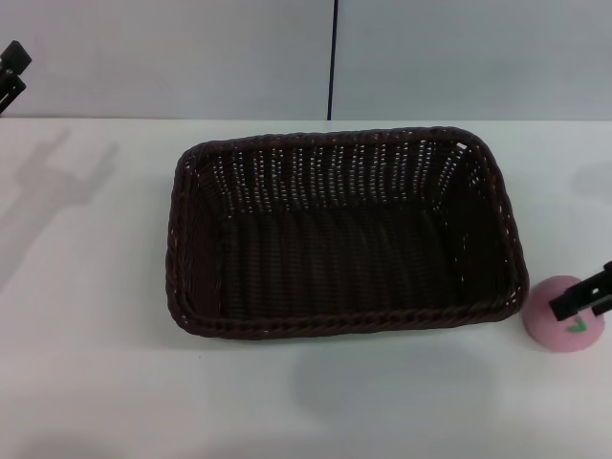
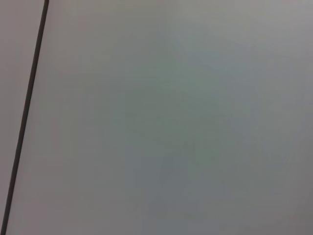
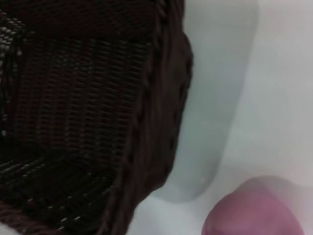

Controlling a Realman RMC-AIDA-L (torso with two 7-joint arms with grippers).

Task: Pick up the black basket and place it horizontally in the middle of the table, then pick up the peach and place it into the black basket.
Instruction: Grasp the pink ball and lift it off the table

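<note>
Black basket (image 1: 349, 234) sits lengthwise across the middle of the white table (image 1: 96, 382), opening up. Peach (image 1: 564, 314) rests on the table just beside the basket's near right corner (green leaf mark facing up), outside the basket. Right gripper (image 1: 585, 297) is at the peach, a dark finger crossing its top; can't tell whether it grips or hangs loose. Right wrist view: basket rim (image 3: 156, 122) close, peach (image 3: 254, 210) beside it. Left gripper (image 1: 11, 69) parked high at far left; it is open.

Right tool (image 1: 585, 296) mostly out of frame
</note>
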